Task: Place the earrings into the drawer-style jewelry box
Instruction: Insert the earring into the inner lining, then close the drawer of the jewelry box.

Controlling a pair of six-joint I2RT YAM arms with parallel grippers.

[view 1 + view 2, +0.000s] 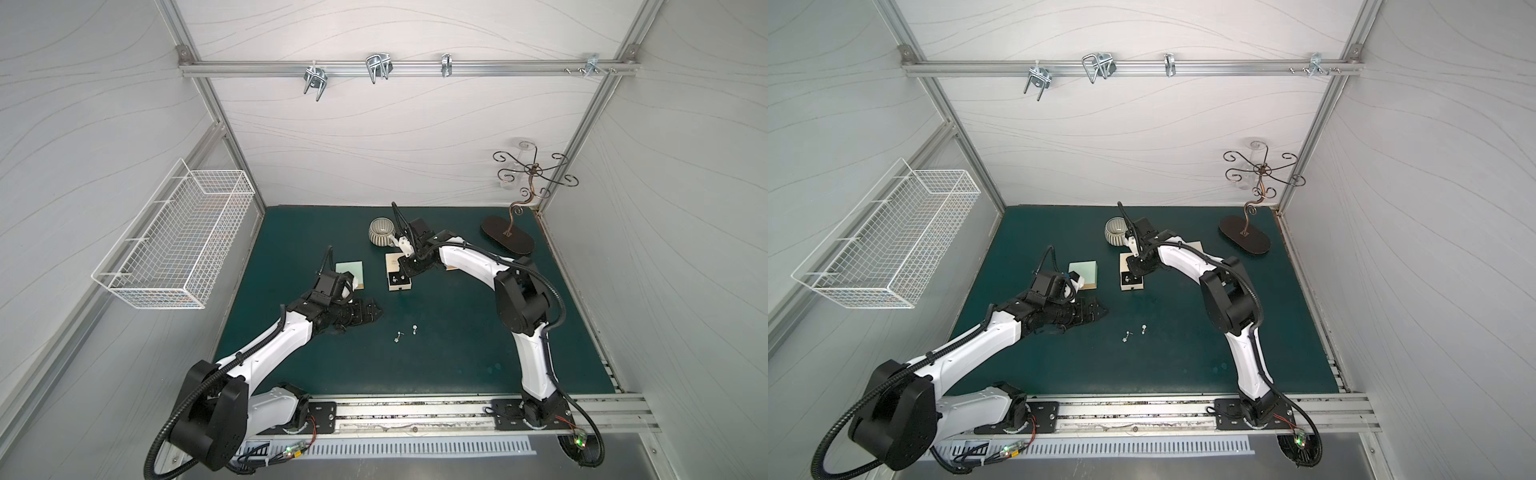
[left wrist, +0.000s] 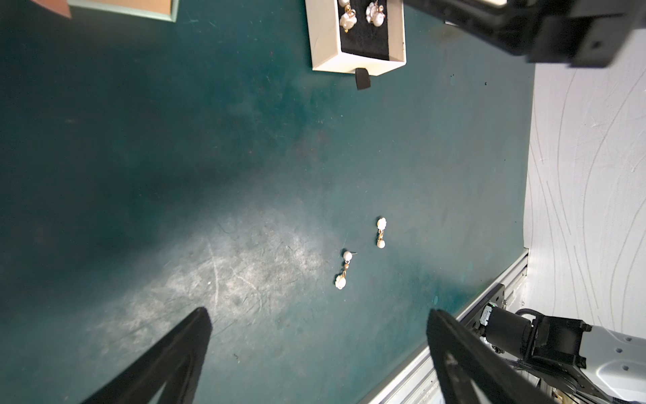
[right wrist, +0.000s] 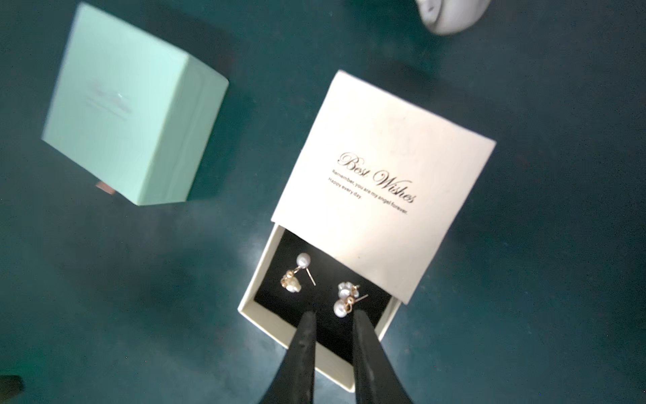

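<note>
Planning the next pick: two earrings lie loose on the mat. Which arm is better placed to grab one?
Likely left: the left pincer, open, faces the two loose earrings close ahead; the right pincer hangs over the drawer, farther from them.

Both top views look steeply down from high above the near edge of the flat dark green counter (image 1: 436,353), facing the white wavy-lined back wall (image 1: 395,145). From far off they take in the whole enclosure and share nearly everything, with the cream cardboard drawer box with black lining (image 1: 392,262) (image 1: 1124,262) near the middle in both top views. The left wrist view sits low over the counter, looking past the left arm's black fingers (image 2: 174,356) toward that box, which the picture's edge cuts. The right wrist view hangs close above the box, the right arm's black fingers (image 3: 304,349) over its open drawer. Both wrist views share the drawer and the pale mint square cardboard box (image 3: 133,105) (image 2: 122,8) beside it.
</note>
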